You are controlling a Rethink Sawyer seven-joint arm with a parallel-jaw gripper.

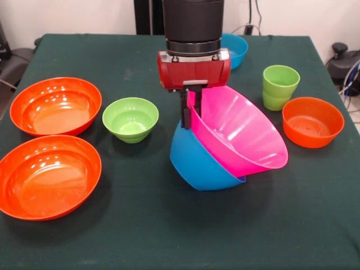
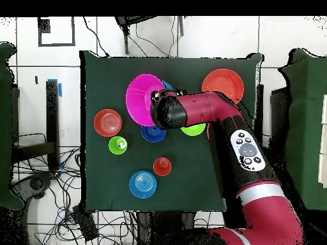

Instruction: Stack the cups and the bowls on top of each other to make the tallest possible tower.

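The gripper [image 1: 187, 115] is clamped on the near rim of the large pink bowl [image 1: 242, 132], which sits nested inside the large blue bowl [image 1: 197, 163]; both are tipped steeply toward one side, so the pair appears to be lifted or tilted by the rim rather than resting flat on the green table [image 1: 169, 236]. The step in hand is judged to be the carrying or seating of this two-bowl base of the tower. Two large orange bowls [image 1: 55, 106] lie side by side at one end of the table, well apart from the pair; a small lime green bowl [image 1: 130, 119] stands between them and the gripper. A lime green cup [image 1: 279, 86] and a small orange bowl [image 1: 313, 121] stand at the other end, and a light blue bowl [image 1: 236, 49] lies behind the arm. The next move likely calls for levelling the nested bowls and setting them down flat before release.
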